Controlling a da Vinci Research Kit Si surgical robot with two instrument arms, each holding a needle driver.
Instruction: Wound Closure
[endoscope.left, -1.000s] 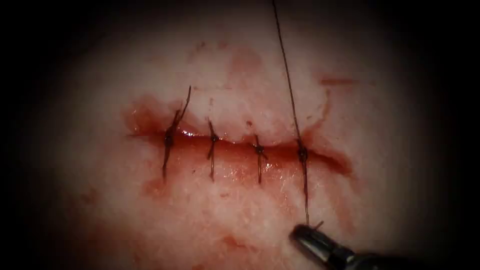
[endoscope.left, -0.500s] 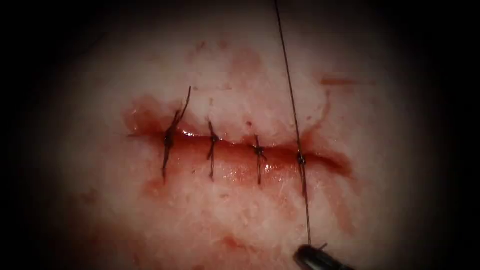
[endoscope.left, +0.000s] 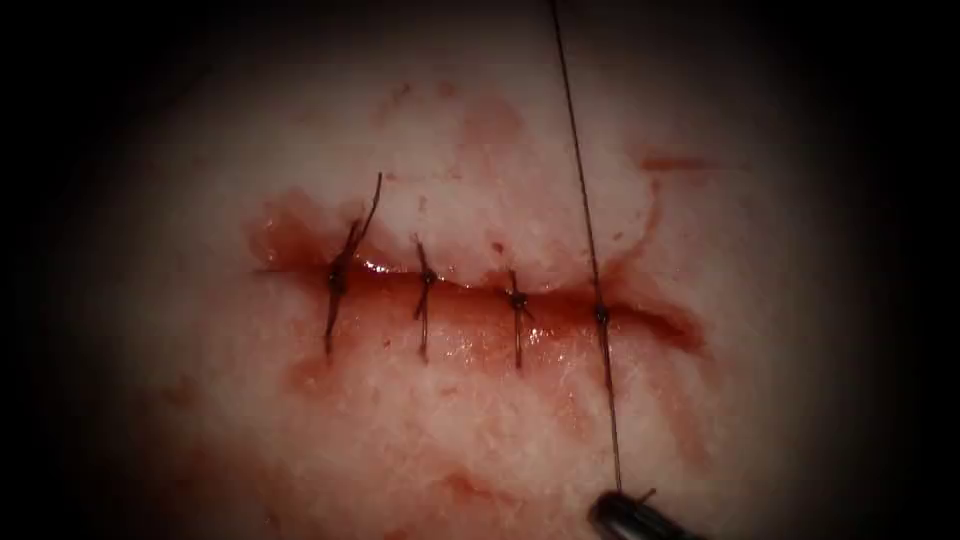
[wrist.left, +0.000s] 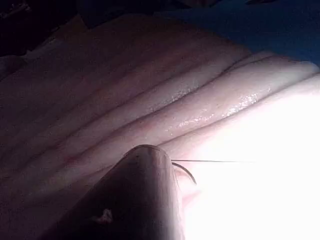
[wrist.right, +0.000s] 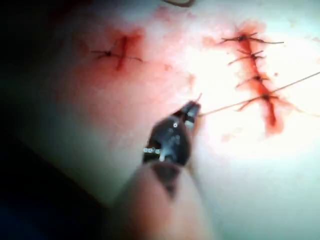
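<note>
The cut (endoscope.left: 470, 292) runs across the tissue (endoscope.left: 480, 420) and carries several stitches. At the rightmost stitch sits a small knot (endoscope.left: 601, 314). From it the thread (endoscope.left: 583, 200) rises taut out of the picture's top. Its other strand runs down to my right tool (endoscope.left: 622, 497), which is shut on the thread end at the bottom edge. In the right wrist view the same tool (wrist.right: 192, 107) grips the thread (wrist.right: 225, 106) near the stitch row. In the left wrist view the thread (wrist.left: 215, 161) leaves my left tool (wrist.left: 171, 164) stretched straight. A short dark curved needle sticks out beside it.
Red fluid (endoscope.left: 300, 235) pools along the cut and stains the tissue around it. The three older stitches (endoscope.left: 424, 300) have short cut ends, the leftmost tail standing up above the cut. A separate stitched mark (wrist.right: 119, 52) lies apart in the right wrist view.
My right tool has moved down toward the bottom edge with the thread end. The strand stretched straight and the rightmost knot drew smaller against the cut.
</note>
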